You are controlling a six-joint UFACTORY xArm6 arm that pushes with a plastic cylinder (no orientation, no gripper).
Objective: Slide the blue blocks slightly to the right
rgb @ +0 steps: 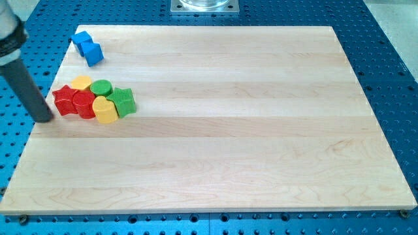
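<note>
Two blue blocks touch each other near the board's top left corner: one (81, 40) at the corner and a blue cube (94, 53) just below and right of it. My tip (44, 118) rests on the board at its left edge, well below the blue blocks. It stands just left of a red star-like block (63, 99).
A tight cluster sits right of my tip: the red block, a red cylinder (84, 104), a yellow block (81, 83), a green cylinder (101, 87), a yellow heart (104, 109) and a green star-like block (123, 101). The wooden board (222, 130) lies on a blue perforated table.
</note>
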